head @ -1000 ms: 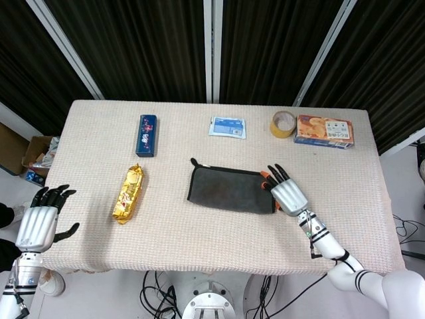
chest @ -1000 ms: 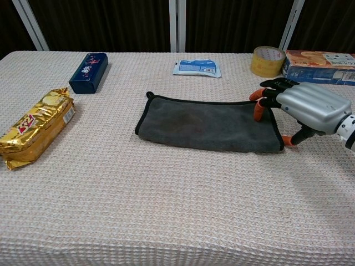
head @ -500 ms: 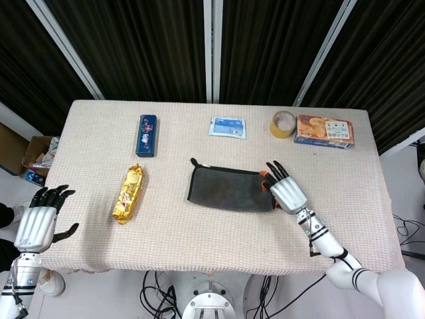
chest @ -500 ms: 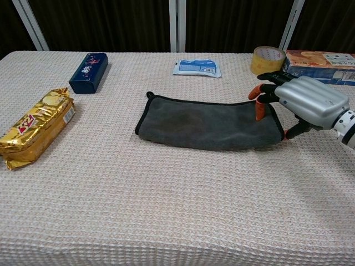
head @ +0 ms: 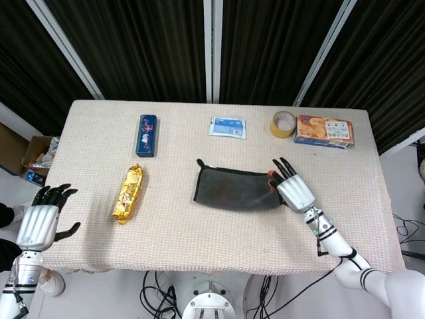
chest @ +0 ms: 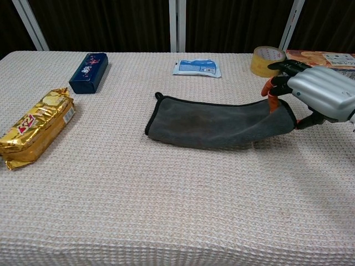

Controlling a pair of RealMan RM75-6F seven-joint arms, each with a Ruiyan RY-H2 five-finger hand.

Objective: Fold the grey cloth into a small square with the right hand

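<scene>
The grey cloth [head: 234,189] [chest: 213,123] lies as a long folded strip with a black hem, right of the table's middle. My right hand [head: 295,190] [chest: 323,96] pinches its right end between thumb and orange-tipped fingers. That end is raised a little off the table while the rest of the strip lies flat. In the head view, my left hand [head: 40,223] hangs off the table's front left corner, fingers apart and holding nothing. The chest view does not show it.
A gold snack pack [head: 128,193] [chest: 36,126] and a blue box [head: 147,135] [chest: 89,72] lie at the left. Along the far edge are a white pouch [head: 227,127] [chest: 197,67], a tape roll [head: 283,123] [chest: 267,61] and an orange box [head: 323,130] [chest: 321,58].
My right hand closed on the cloth's right end, lifted it slightly and pulled the whole strip a short way to the right. The left hand stayed put.
</scene>
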